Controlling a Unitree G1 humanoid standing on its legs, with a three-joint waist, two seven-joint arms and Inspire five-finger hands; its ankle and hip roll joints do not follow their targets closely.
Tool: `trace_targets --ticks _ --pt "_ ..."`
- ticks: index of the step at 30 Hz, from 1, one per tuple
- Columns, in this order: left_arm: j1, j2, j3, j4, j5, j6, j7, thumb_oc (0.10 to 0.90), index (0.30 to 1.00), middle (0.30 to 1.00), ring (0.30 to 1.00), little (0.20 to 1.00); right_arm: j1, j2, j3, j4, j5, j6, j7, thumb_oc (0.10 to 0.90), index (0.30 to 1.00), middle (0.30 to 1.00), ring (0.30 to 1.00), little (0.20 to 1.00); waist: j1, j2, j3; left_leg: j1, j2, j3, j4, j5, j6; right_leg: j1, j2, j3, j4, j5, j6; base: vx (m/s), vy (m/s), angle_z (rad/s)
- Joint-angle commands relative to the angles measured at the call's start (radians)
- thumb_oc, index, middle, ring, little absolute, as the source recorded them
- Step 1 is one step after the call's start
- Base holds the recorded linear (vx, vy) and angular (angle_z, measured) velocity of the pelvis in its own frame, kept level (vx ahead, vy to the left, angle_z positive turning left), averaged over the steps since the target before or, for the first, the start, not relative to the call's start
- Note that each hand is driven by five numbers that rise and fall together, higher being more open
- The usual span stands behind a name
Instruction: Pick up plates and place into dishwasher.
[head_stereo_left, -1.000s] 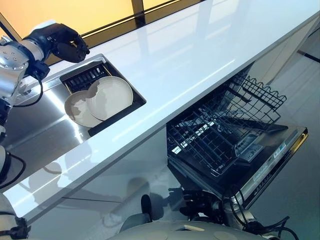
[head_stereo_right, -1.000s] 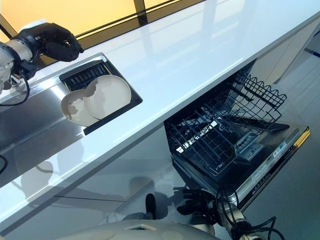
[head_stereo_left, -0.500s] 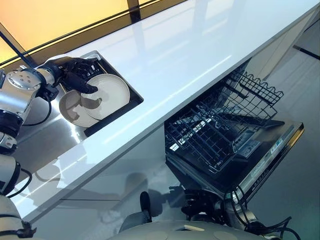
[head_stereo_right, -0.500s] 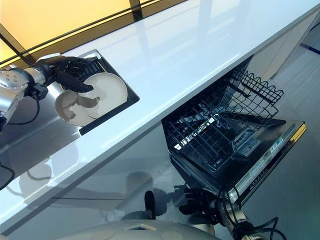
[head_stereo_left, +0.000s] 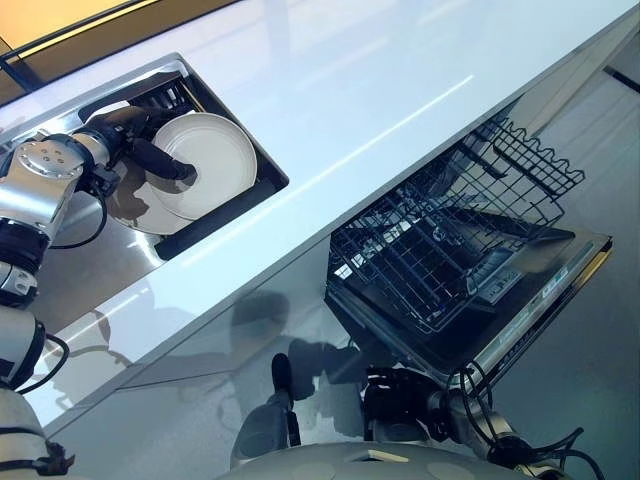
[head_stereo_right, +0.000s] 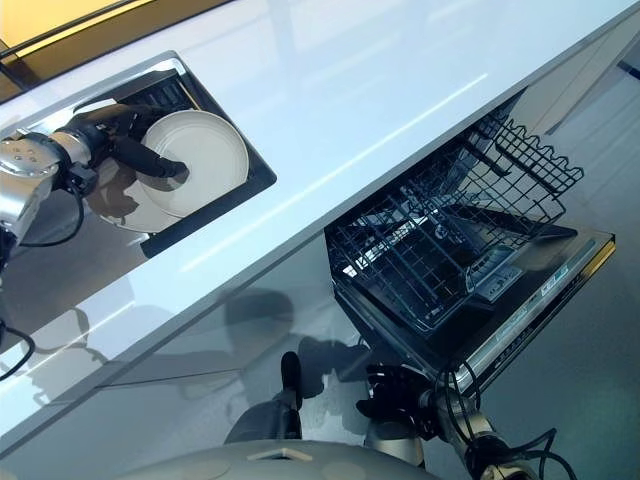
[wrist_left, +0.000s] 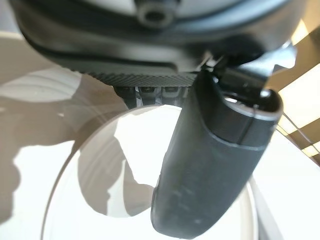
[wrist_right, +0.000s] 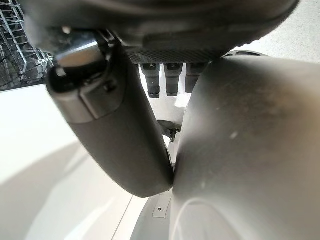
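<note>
Two pale plates lie overlapping in the dark sink basin (head_stereo_left: 235, 205). The top plate (head_stereo_left: 210, 165) rests on the lower plate (head_stereo_left: 125, 205), which is half covered. My left hand (head_stereo_left: 130, 150) reaches in from the sink's left side. Its thumb (wrist_left: 210, 165) lies across the top plate's (wrist_left: 115, 170) face and its fingers (wrist_left: 150, 91) go behind the rim, without pinching it. My right hand (head_stereo_right: 395, 392) hangs low in front of the dishwasher, relaxed, with nothing in it. The dishwasher's wire rack (head_stereo_left: 440, 255) stands pulled out and holds no dishes.
The dishwasher door (head_stereo_left: 530, 315) lies folded down under the rack, jutting into the floor space. A long white countertop (head_stereo_left: 360, 90) runs between sink and dishwasher. A steel drainboard (head_stereo_left: 80, 260) adjoins the basin. A dark slotted grille (head_stereo_left: 168, 95) sits behind the plates.
My left hand has come down from above the sink's back edge into the basin and opened, with its thumb over the top plate. The camera has shifted. The right hand stays low.
</note>
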Motion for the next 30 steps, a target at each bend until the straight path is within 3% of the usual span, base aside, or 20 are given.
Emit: trace_targets --ticks 1,15,16,17,30 --pt "-0.227 0.077 0.108 0.089 0.06 -0.106 0.086 0.8 0.9 0.9 0.9 0.9 0.069 -0.015 0.048 -0.034 0.028 0.021 0.021 0.8 0.9 0.9 0.9 0.9 -0.011 0.01 0.031 0.092 -0.066 0.042 0.014 -0.167 0.016 -0.12 -0.033 0.026 0.017 0.116 0.061 0.0 0.0 0.0" --pt "-0.255 0.071 0.085 0.081 0.022 -0.087 0.052 0.8 0.9 0.9 0.9 0.9 0.056 -0.006 0.049 -0.039 0.042 0.017 0.012 0.8 0.9 0.9 0.9 0.9 -0.01 0.002 0.051 0.083 -0.067 0.044 0.012 -0.165 0.02 -0.141 -0.036 0.021 0.028 0.124 0.067 -0.01 0.0 0.0" --pt "-0.258 0.072 0.084 0.076 0.012 -0.085 0.057 0.421 0.575 0.575 0.575 0.521 0.058 -0.005 0.046 -0.039 0.039 0.016 0.014 0.8 0.9 0.9 0.9 0.9 -0.01 0.002 0.049 0.085 -0.068 0.044 0.012 -0.166 0.02 -0.138 -0.036 0.02 0.027 0.125 0.068 0.0 0.0 0.0" --pt "-0.257 0.071 0.085 0.074 0.006 -0.085 0.06 0.1 0.3 0.3 0.3 0.2 0.06 -0.004 0.045 -0.038 0.038 0.016 0.014 0.8 0.9 0.9 0.9 0.9 -0.01 0.002 0.046 0.087 -0.068 0.043 0.013 -0.166 0.019 -0.135 -0.036 0.02 0.026 0.125 0.068 0.0 0.0 0.0" --pt "-0.224 0.076 0.125 0.069 -0.056 -0.069 0.01 0.1 0.3 0.3 0.3 0.2 0.088 0.009 0.03 -0.017 0.03 0.026 0.025 0.8 0.9 0.9 0.9 0.9 -0.01 0.018 0.007 0.116 -0.075 0.035 0.008 -0.174 0.015 -0.095 -0.034 0.017 0.008 0.12 0.066 0.02 -0.009 0.02"
